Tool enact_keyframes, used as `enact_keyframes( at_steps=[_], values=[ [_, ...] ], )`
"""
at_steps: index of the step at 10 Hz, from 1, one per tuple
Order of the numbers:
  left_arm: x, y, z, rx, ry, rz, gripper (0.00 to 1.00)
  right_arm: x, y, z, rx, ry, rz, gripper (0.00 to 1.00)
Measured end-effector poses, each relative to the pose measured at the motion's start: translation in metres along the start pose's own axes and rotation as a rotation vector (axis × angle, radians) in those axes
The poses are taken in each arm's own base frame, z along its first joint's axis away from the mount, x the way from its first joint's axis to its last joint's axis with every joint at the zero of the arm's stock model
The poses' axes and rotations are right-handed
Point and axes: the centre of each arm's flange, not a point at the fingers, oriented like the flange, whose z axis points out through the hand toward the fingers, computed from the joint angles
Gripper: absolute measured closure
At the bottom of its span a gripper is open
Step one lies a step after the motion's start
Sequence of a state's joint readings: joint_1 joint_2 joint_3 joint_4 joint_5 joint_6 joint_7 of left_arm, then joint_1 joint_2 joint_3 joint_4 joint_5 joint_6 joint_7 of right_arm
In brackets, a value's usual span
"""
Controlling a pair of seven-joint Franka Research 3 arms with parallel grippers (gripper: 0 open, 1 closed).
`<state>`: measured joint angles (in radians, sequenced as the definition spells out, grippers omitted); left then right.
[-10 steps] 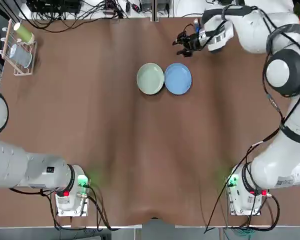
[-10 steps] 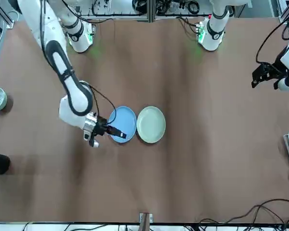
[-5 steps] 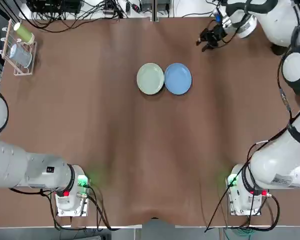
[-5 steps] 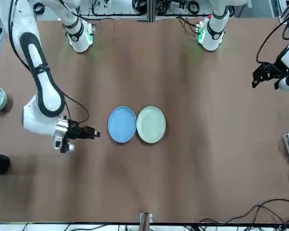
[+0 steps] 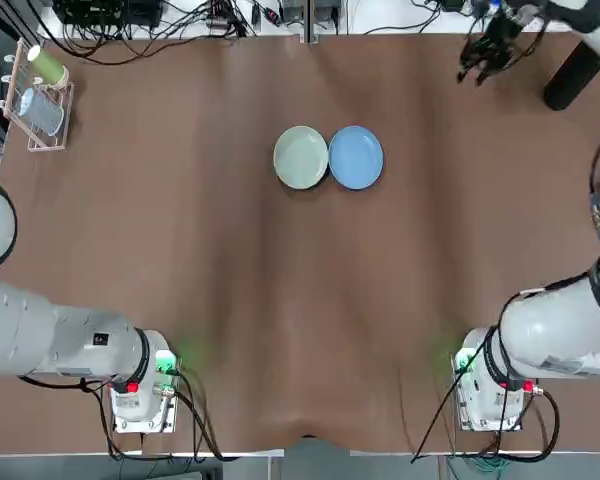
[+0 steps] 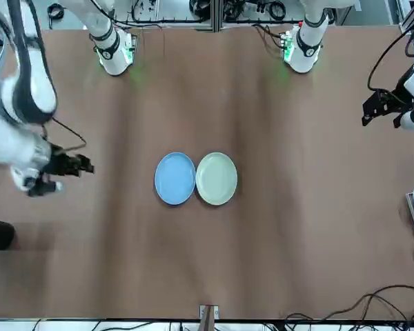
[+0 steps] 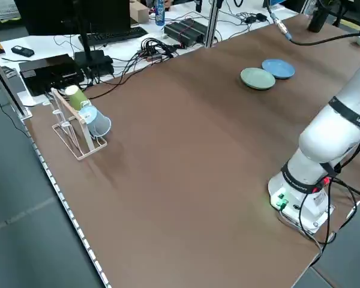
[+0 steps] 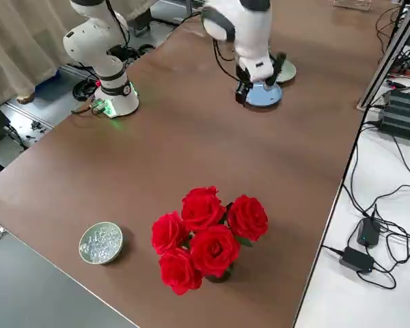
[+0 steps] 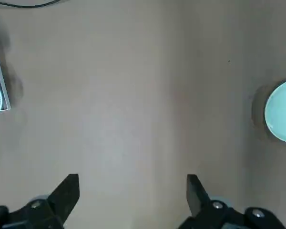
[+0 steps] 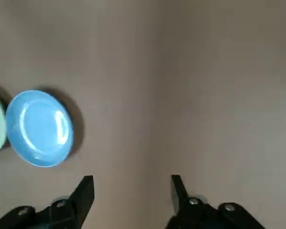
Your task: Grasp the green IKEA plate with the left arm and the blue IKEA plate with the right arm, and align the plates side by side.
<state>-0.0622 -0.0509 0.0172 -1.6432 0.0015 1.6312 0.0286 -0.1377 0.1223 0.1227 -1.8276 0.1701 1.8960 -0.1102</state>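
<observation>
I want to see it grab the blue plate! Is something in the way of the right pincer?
No, nothing visible. Only bare brown table lies between the open right pincer and the blue plate, which touches the green plate.

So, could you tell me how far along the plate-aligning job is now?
Done: the pale green plastic plate and sky-blue plastic plate lie side by side, rims meeting. In hand: nothing; the right gripper hangs empty off to the side, jaws open. The left gripper is parked. Left: apparently nothing.

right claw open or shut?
Open. The right claw shows a clear gap between its fingers, holding nothing; the blue plate lies on the table beside the green plate.
</observation>
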Motion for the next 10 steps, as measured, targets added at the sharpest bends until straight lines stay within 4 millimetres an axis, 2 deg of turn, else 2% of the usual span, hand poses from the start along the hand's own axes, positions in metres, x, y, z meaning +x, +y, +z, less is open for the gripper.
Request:
enact_keyframes(
  at_steps=[1, 3, 5, 6, 7, 10],
  values=[
    [0.000, 0.000, 0.000, 0.000, 0.000, 0.000, 0.01, -0.013, -0.006, -0.044, -0.029, 0.015, 0.037, 0.11],
    [0.000, 0.000, 0.000, 0.000, 0.000, 0.000, 0.01, -0.026, -0.011, -0.114, -0.068, 0.036, 0.071, 0.00],
    [0.000, 0.000, 0.000, 0.000, 0.000, 0.000, 0.01, -0.037, -0.006, -0.170, -0.104, 0.066, 0.081, 0.00],
    [0.000, 0.000, 0.000, 0.000, 0.000, -0.001, 0.01, -0.043, 0.000, -0.189, -0.142, 0.073, 0.091, 0.00],
    [0.000, 0.000, 0.000, 0.000, 0.000, -0.001, 0.01, -0.045, 0.009, -0.199, -0.184, 0.081, 0.104, 0.00],
    [0.000, 0.000, 0.000, 0.000, 0.000, -0.001, 0.01, -0.046, 0.018, -0.200, -0.211, 0.074, 0.118, 0.00]
  ],
)
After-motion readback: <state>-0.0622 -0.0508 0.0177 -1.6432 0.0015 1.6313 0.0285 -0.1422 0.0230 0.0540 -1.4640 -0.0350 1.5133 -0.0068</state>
